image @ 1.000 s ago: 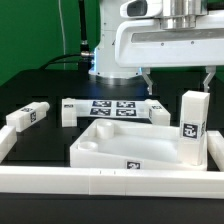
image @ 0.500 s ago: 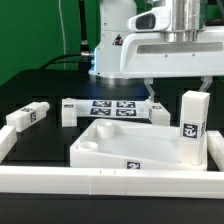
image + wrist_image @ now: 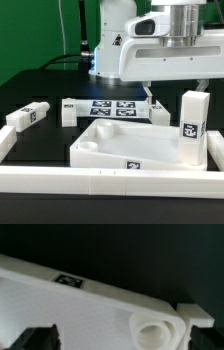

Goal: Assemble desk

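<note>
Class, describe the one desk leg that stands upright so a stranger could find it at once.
Find the wide white desk panel in the middle of the black table. At its corner on the exterior view's right rises a square white leg with a black-and-white tag. It alone stands upright; the other legs lie flat beyond the panel.

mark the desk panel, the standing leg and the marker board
desk panel (image 3: 110, 157): exterior view, front wall of its rim
standing leg (image 3: 190, 112): exterior view, front face above its tag
marker board (image 3: 112, 108): exterior view, middle between its tags
</note>
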Robot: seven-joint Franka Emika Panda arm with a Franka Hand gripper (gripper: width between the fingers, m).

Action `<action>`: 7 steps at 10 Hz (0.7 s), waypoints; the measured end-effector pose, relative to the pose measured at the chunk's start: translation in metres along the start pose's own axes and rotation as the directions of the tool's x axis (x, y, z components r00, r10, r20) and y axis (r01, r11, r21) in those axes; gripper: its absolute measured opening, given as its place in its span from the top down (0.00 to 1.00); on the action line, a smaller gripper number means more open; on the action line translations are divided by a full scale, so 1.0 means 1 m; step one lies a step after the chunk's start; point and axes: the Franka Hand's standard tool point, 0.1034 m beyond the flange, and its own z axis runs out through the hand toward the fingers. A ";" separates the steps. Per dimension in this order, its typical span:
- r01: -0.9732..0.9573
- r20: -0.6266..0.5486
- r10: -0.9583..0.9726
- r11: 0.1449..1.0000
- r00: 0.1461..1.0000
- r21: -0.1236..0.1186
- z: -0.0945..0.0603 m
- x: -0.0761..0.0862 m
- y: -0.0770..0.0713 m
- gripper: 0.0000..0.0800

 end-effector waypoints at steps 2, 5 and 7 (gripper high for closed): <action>0.029 0.096 -0.028 1.000 0.995 -0.001 0.006 -0.017 0.002 0.19; 0.080 0.296 -0.088 0.996 0.951 0.040 0.014 -0.034 0.011 0.19; 0.071 0.399 -0.084 0.996 0.913 0.048 0.014 -0.037 0.007 0.19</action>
